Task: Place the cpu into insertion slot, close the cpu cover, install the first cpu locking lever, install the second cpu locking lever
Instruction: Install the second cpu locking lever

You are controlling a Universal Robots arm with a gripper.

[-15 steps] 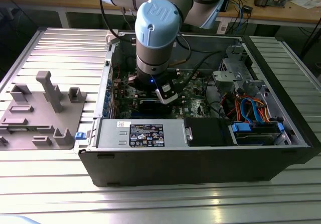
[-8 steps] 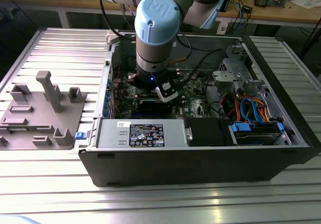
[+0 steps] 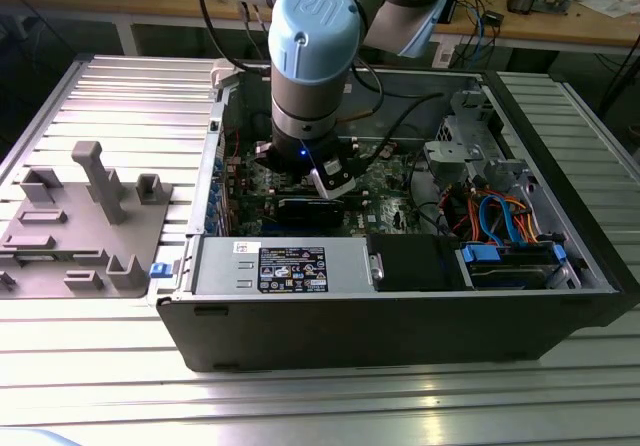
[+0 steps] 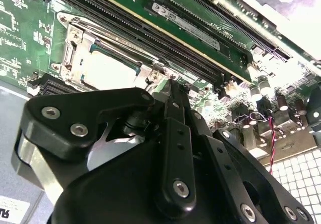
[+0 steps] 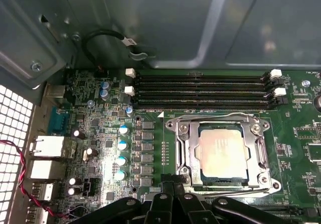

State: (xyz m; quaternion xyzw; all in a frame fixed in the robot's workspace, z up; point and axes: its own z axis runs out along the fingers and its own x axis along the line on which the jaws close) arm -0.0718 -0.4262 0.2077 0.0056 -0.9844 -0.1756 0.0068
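Observation:
In the exterior view the arm reaches down into the open computer case (image 3: 400, 316), and my gripper (image 3: 325, 181) hangs just above the green board. The cpu (image 5: 221, 153), silvery and square, lies in the insertion slot (image 5: 273, 186). The cpu cover (image 5: 220, 127) lies flat around it as a metal frame. A thin wire lever (image 5: 215, 115) runs along the frame's far side; whether it is latched I cannot tell. My gripper (image 5: 174, 184) is shut, its tips right at the socket's near edge. In the second wrist view, the gripper (image 4: 170, 86) points at the socket's corner beside the cpu (image 4: 111, 74).
Long black memory slots (image 5: 200, 88) lie beyond the socket, and a row of capacitors (image 5: 123, 153) lies beside it. A grey power supply box (image 3: 285, 266) and drives with orange and blue cables (image 3: 505, 226) crowd the case. A grey fixture tray (image 3: 80, 226) sits on the exterior view's left.

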